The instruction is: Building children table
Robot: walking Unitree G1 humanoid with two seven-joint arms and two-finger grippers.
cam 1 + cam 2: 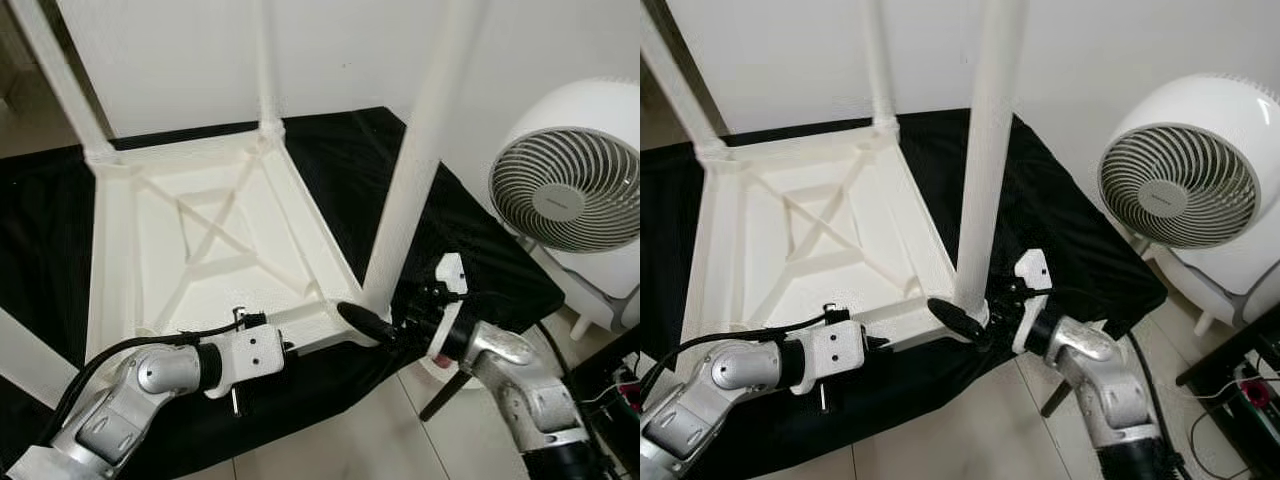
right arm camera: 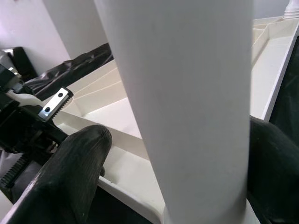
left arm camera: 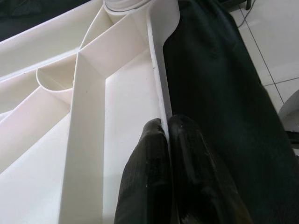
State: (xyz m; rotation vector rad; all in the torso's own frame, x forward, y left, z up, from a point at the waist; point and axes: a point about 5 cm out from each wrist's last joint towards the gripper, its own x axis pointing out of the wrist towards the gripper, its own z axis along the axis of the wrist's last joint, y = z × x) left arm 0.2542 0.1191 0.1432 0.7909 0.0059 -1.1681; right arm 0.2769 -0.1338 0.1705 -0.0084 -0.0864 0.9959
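Upturned table [image 1: 200,240]: left hand [image 3: 166,135] pinches its rim, right hand [image 1: 975,320] clasps the near leg [image 1: 985,150].

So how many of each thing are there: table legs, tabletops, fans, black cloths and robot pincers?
Table legs: 4
Tabletop, lying upside down: 1
Fan: 1
Black cloth: 1
Pincers, left pincer and right pincer: 2
Total: 9
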